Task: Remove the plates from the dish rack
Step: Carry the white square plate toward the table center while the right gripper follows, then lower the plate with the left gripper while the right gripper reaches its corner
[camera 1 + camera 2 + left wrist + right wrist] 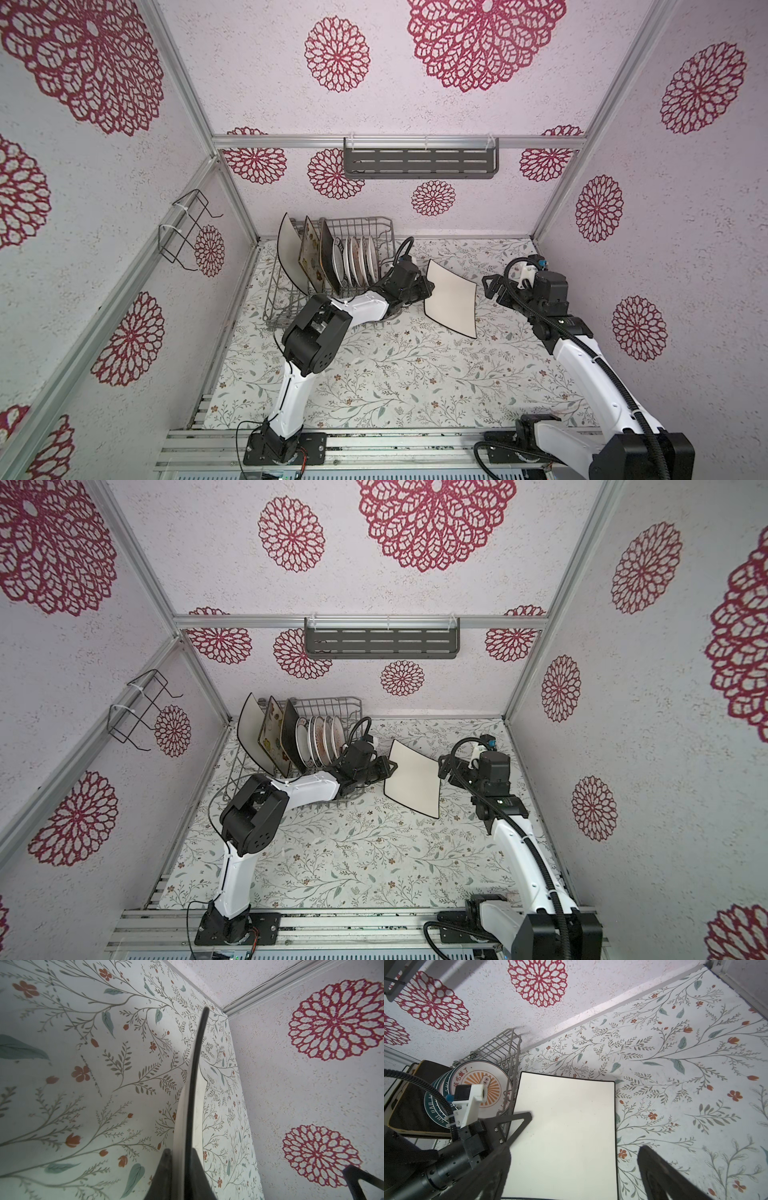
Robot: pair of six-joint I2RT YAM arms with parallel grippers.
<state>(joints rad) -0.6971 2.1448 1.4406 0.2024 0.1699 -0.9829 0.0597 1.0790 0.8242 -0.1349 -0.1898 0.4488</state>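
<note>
left gripper [428, 289] pinches the white plate [451, 297] by one edge, right gripper [487, 287] spread wide just beside the other.

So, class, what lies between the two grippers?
A white black-rimmed rectangular plate, held by the left gripper, facing the open right gripper; seen in both top views.

Paired top views high, facing down, wrist views close, all sharing the white plate [451, 297]

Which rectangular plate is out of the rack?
The white black-rimmed plate held by the left gripper, beside the dish rack; the other three stand inside it.
</note>
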